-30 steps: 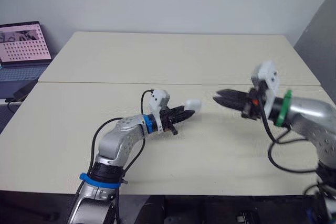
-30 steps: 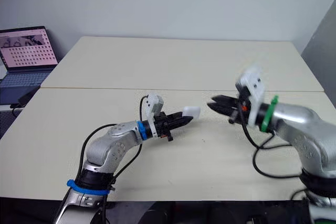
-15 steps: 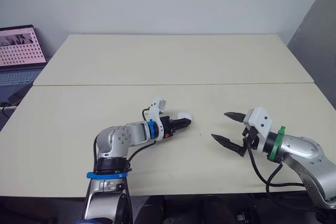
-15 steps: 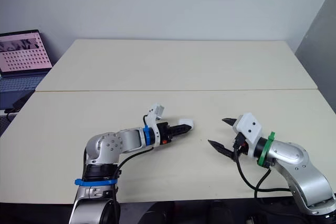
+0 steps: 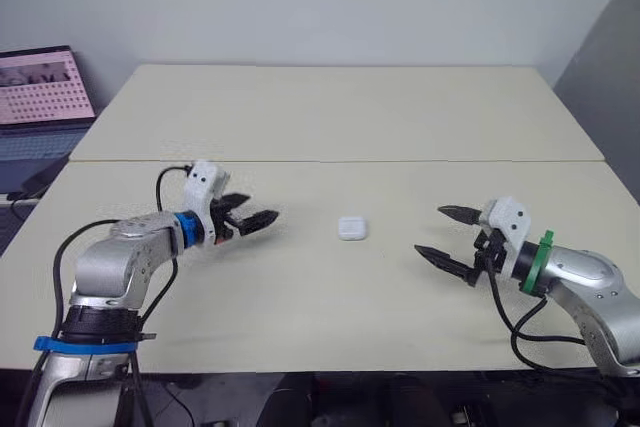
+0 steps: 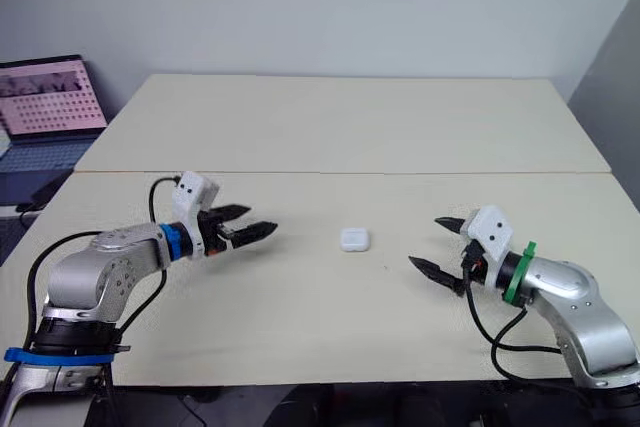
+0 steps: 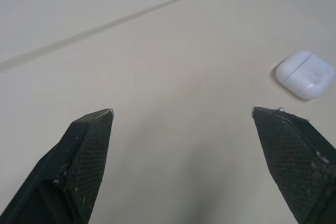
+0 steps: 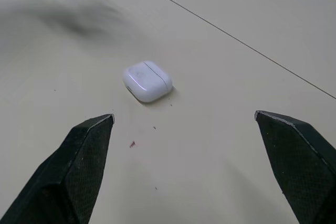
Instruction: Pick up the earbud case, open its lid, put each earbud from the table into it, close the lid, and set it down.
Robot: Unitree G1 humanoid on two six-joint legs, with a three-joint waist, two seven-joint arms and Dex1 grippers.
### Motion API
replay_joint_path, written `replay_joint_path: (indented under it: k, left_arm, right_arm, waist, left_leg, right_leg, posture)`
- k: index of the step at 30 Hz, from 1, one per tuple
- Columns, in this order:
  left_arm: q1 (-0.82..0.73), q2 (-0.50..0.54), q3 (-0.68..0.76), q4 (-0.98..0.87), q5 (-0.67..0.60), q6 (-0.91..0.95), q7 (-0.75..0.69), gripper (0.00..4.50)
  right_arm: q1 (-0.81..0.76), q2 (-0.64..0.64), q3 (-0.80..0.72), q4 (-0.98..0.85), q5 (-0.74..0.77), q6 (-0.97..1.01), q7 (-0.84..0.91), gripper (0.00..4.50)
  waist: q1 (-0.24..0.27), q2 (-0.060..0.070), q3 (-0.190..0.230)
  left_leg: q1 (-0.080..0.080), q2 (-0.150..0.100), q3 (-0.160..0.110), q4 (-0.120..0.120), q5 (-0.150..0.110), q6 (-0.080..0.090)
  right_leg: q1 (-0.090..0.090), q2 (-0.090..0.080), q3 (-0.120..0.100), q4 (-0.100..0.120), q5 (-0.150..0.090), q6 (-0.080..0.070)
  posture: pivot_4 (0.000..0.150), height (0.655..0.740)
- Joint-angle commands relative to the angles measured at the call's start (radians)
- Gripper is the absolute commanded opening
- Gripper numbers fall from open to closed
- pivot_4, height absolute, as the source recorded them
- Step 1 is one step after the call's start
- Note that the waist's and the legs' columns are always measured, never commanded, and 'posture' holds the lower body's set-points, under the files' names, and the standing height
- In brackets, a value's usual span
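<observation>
The right fingers (image 8: 79, 166) are held wide apart and low over the bench (image 5: 330, 117), and nothing is touched by them. The left fingers (image 7: 84, 150) are spread in the same way on the other side. Both pairs are pointed toward the middle, so the case (image 5: 350, 228) is kept in front of each wrist camera.

The case is found between the two pairs of fingers, about midway and well apart from both. It lies flat on the bench with its lid shut, and the lid line is seen across its top. No loose earbud is seen on the bench around the fingers, so both are judged to be inside already. The case is judged to be set down as the task asks. The open, empty fingers fit a release, and the task is judged complete or almost so. At most a retreat of the arms is needed. The case should not be brushed then, because so small and smooth a thing would probably slide.

Beyond the fingers a seam (image 5: 400, 161) runs across the bench. Farther off, past the left fingers, a laptop (image 5: 45, 87) with a lit screen is seen.
</observation>
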Motion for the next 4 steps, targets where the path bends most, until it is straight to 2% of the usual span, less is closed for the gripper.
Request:
replay_joint_path:
  k: [1, 4]
  left_arm:
    - [-0.055, -0.035, 0.012, 0.145, 0.079, -0.225, 0.018, 4.44]
    - [-0.085, -0.066, 0.012, 0.204, 0.097, -0.28, 0.013, 4.44]
  right_arm:
    - [-0.003, 0.006, -0.045, -0.017, 0.019, 0.006, -0.025, 4.5]
    - [-0.003, 0.001, -0.046, -0.003, 0.003, 0.005, -0.033, 4.5]
  waist:
    - [0.003, 0.0, 0.0]
    - [0.004, 0.0, 0.0]
  left_leg:
    - [-0.001, 0.0, 0.0, 0.0, 0.0, 0.0]
    - [-0.003, 0.0, 0.0, 0.001, 0.0, 0.001]
  right_leg:
    - [0.0, 0.0, 0.001, -0.001, 0.001, 0.0]
    - [-0.002, 0.001, 0.001, -0.003, 0.005, 0.005]
  posture:
    - [0.15, 0.74]
    - [0.15, 0.74]
